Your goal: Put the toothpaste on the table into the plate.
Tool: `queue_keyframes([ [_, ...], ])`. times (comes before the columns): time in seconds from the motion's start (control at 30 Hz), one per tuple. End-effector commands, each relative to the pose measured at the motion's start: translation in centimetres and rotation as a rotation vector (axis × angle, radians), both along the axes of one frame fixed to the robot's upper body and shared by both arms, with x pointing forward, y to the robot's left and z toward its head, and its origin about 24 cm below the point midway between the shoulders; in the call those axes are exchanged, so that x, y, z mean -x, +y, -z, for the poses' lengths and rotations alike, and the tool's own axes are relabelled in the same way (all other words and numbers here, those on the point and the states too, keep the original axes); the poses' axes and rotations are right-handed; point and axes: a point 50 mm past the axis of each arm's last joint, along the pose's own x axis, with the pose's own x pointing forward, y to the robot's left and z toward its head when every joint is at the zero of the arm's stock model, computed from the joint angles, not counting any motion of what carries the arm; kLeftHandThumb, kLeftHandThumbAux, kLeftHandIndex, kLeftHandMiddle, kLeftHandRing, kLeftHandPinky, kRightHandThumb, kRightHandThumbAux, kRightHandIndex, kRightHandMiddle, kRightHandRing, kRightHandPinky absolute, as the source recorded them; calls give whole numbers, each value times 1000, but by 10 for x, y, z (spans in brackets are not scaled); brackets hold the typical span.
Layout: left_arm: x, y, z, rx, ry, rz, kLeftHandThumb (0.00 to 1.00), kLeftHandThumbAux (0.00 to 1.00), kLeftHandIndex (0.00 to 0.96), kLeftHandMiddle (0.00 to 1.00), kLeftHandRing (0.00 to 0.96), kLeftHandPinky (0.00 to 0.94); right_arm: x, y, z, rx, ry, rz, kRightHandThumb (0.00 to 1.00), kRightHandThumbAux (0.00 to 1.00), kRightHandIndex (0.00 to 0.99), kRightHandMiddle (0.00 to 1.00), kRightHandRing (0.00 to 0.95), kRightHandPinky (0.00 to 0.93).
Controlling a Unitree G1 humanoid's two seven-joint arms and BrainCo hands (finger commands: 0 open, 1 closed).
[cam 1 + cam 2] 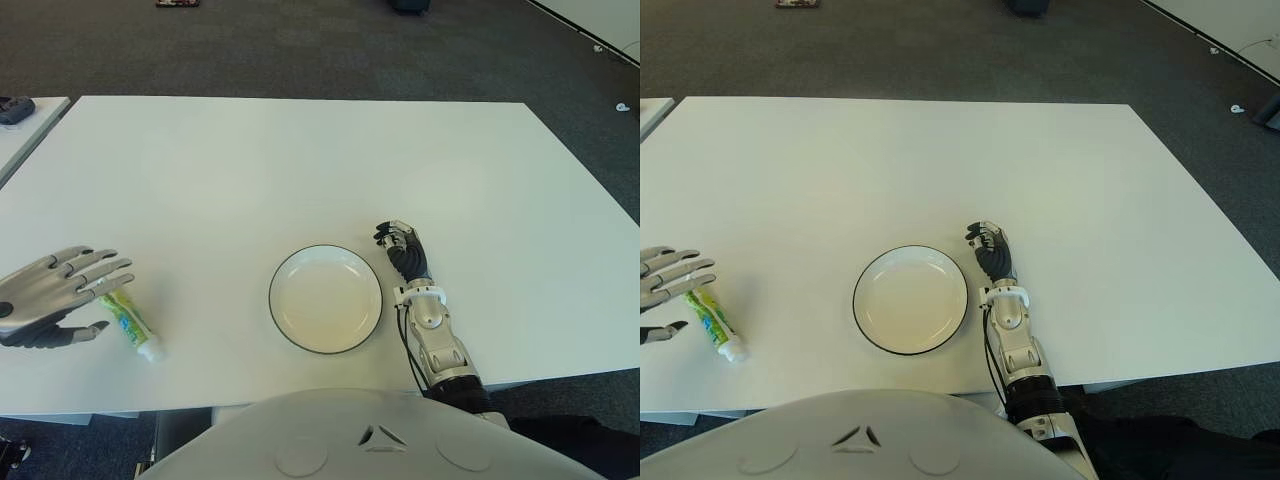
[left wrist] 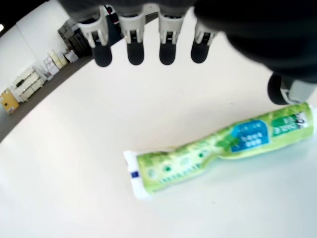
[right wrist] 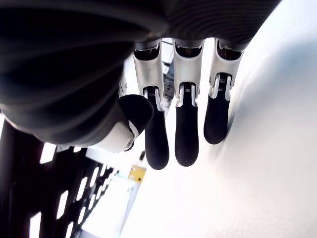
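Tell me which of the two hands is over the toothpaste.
The left hand, fingers spread above the green toothpaste tube near the table's left edge. The right hand shows beside the plate's right side, far from it.

Big white table point(image 1: 300, 160), dark grey carpet floor point(image 1: 300, 50) behind.
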Motion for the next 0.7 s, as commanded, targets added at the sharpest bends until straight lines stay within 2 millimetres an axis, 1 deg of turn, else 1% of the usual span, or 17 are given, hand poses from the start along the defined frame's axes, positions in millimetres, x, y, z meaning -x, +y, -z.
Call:
queue_keyframes([
  [0.03, 6, -1, 4, -22, 59, -4, 403, 200, 0, 0, 0, 0, 1, -1, 3, 8, 30, -2, 827, 699, 370, 487, 472, 418],
  [0.23, 14, 1, 12, -36, 106, 2, 369, 233, 0, 0, 0, 0, 0, -2, 3, 11, 43, 3, 826, 700, 364, 492, 478, 424],
  [0.33, 17, 2, 15, -39, 121, 4, 348, 270, 0, 0, 0, 0, 1, -2, 3, 13, 44, 5, 826, 700, 363, 493, 481, 431],
  [0.47, 27, 1, 19, -17, 172, -19, 300, 330, 0, 0, 0, 0, 1, -2, 4, 15, 40, 8, 826, 701, 360, 497, 490, 441],
  [0.53, 29, 1, 20, -13, 181, -24, 291, 341, 0, 0, 0, 0, 1, -3, 4, 15, 39, 8, 826, 701, 359, 499, 492, 444],
  [0.7, 33, -1, 26, -1, 289, -73, 310, 364, 0, 0, 0, 12, 1, -3, 4, 13, 37, 10, 826, 701, 356, 503, 495, 446],
])
